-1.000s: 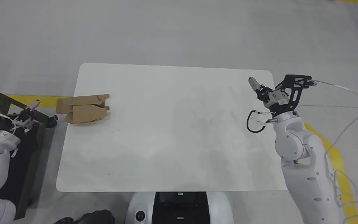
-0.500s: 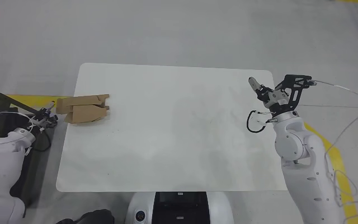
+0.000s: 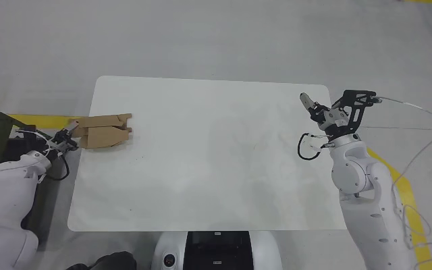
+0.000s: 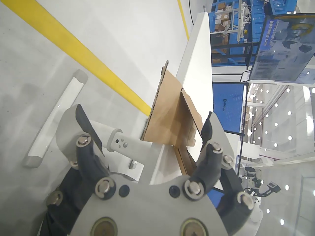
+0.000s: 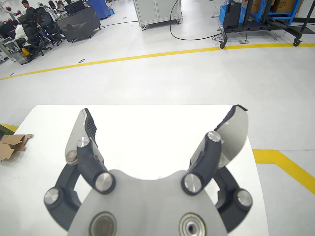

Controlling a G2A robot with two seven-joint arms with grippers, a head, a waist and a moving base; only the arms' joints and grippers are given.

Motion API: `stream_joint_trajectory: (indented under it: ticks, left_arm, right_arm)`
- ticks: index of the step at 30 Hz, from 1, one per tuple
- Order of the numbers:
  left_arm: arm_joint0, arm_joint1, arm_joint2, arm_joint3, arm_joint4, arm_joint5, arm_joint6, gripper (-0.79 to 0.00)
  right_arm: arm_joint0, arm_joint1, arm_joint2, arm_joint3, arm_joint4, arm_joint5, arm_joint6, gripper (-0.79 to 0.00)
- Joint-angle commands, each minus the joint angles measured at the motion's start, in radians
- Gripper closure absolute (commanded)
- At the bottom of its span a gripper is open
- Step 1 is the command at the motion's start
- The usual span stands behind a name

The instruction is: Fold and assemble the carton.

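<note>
My left gripper [image 4: 144,112] spread wide, gripping nothing; flattened carton [image 4: 169,114] just ahead of fingertips, overhanging table [image 4: 201,50] edge. My right gripper [image 5: 162,110] likewise spread, carton well apart.

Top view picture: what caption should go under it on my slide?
Open left gripper beside the brown carton at the table's left edge; open right gripper over the far right corner.

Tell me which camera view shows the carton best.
The top view: the whole carton shows from above, lying at the table's edge with one end past it. The left wrist view shows it close but at a steep angle, nearly edge-on. The right wrist view catches it far off, cut by the frame.
</note>
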Motion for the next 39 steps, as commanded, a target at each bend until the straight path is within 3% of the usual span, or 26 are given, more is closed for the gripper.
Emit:
stream_joint_trajectory:
  ticks: [1,2,3,4,20,39]
  left_arm:
    - [-0.006,-0.004,-0.001,0.008,0.006,0.0,0.002,-0.32]
    - [-0.009,-0.006,-0.003,0.012,0.006,0.001,0.001,-0.215]
    - [-0.012,-0.008,-0.007,0.017,0.004,0.002,-0.001,-0.16]
    - [-0.014,-0.01,-0.009,0.022,0.004,0.002,-0.004,0.0]
    - [-0.036,-0.008,-0.083,0.068,-0.051,-0.024,-0.079,0.0]
    - [-0.043,0.049,-0.248,0.028,-0.232,-0.053,-0.327,0.0]
  right_arm:
    - [0.0,0.0,0.0,0.0,0.0,0.0,0.0,-0.785]
    - [0.0,0.0,0.0,0.0,0.0,0.0,0.0,-0.785]
    - [0.0,0.0,0.0,0.0,0.0,0.0,0.0,-0.785]
    - [0.0,0.0,0.0,0.0,0.0,0.0,0.0,-0.785]
    - [0.0,0.0,0.0,0.0,0.0,0.0,0.0,-0.785]
    - [0.0,0.0,0.0,0.0,0.0,0.0,0.0,-0.785]
